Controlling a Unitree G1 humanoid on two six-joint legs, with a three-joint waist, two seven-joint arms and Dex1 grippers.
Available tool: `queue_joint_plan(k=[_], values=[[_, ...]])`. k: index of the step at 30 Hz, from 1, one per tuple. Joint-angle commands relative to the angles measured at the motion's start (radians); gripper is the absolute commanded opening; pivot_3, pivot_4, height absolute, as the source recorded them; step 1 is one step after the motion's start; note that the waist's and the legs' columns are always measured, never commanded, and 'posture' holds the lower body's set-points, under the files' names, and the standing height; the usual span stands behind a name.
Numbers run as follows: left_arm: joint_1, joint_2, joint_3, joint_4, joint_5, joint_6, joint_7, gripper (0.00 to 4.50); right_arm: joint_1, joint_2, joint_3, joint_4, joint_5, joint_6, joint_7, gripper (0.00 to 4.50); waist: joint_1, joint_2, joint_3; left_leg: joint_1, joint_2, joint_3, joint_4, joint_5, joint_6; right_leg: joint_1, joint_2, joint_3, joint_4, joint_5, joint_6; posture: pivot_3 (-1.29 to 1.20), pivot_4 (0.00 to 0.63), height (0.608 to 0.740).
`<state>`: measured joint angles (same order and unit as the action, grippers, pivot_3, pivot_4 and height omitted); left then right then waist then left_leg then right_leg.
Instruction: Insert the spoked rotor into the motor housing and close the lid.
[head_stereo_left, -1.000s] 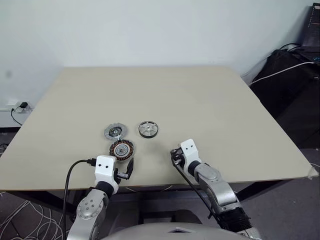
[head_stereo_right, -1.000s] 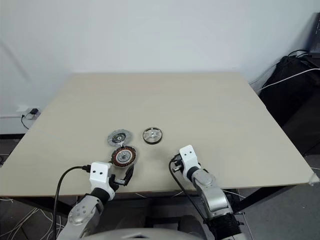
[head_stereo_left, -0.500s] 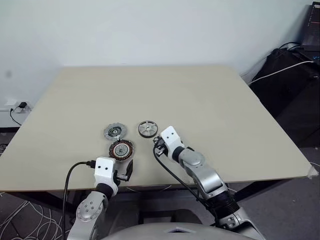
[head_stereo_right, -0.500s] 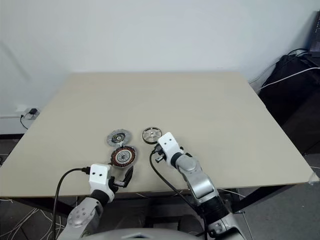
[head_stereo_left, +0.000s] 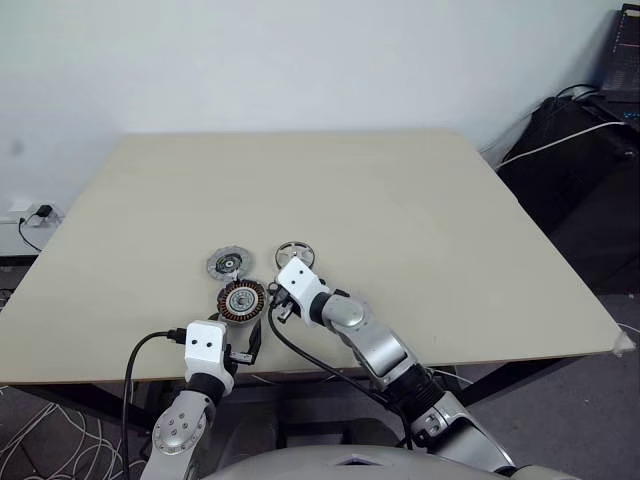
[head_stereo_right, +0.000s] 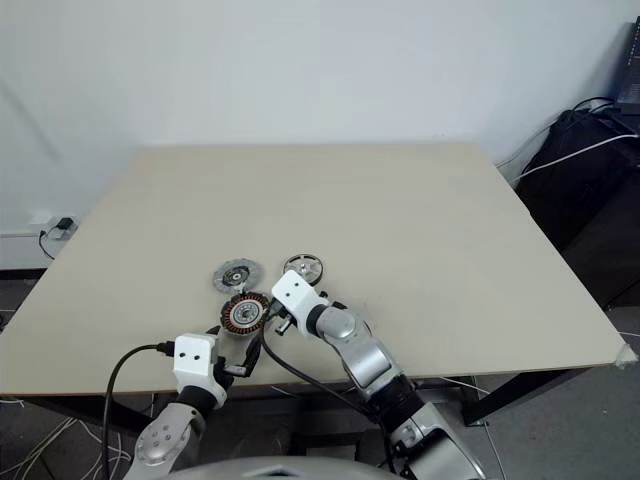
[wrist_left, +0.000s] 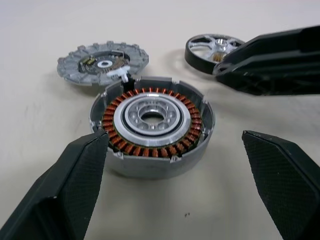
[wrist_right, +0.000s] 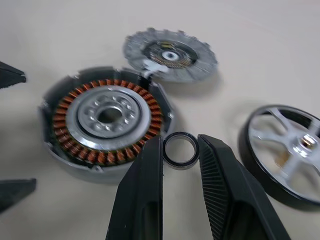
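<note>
Risk, as judged: a small dark ring (wrist_right: 180, 149) is pinched between the fingers of the right tool (wrist_right: 180, 156), right beside the motor housing (wrist_left: 151, 123). If it is dropped into the bore or onto the copper windings, seating of the rotor could be blocked. A swing of that tool could also knock the housing or the spoked rotor (wrist_right: 287, 151), since both are close.

Left tool (wrist_left: 175, 165) is spread wide, empty, with one finger at each side of the housing, not touching. The housing could be shoved if closed off-centre.

Housing cavity: only windings and the silvery bearing centre are seen; no rotor inside. Rotor is flat on the desk (head_stereo_left: 420, 210), just beside the housing. Lid (wrist_left: 102, 63) is lying dark-centre up, touching the housing rim.
</note>
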<state>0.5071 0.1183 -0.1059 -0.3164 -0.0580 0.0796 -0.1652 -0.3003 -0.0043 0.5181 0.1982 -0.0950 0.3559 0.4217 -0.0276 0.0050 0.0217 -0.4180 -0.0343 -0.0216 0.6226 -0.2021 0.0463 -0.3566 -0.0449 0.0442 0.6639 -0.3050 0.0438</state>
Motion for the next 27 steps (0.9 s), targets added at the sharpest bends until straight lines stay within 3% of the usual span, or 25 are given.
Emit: queue_joint_plan(k=[1, 27], values=[[-0.007, -0.005, -0.002, -0.018, 0.007, -0.025, 0.005, 4.5, -0.034, 0.024, 0.018, 0.003, -0.006, -0.04, 0.024, 0.71, 0.0, 0.0, 0.0, 0.0, 0.0, 0.0, 0.0, 0.0, 0.0, 0.0, 0.0, 0.0, 0.0, 0.0, 0.0, 0.0, 0.0, 0.74], [0.027, -0.01, -0.01, -0.024, -0.005, -0.044, 0.005, 4.5, -0.157, 0.124, 0.02, 0.274, -0.041, -0.148, 0.057, 0.71, -0.009, 0.0, 0.0, 0.002, 0.0, 0.0, -0.001, 0.0, -0.001, 0.0, 0.001, 0.0, 0.002, 0.0, 0.0, 0.0, 0.0, 0.74]])
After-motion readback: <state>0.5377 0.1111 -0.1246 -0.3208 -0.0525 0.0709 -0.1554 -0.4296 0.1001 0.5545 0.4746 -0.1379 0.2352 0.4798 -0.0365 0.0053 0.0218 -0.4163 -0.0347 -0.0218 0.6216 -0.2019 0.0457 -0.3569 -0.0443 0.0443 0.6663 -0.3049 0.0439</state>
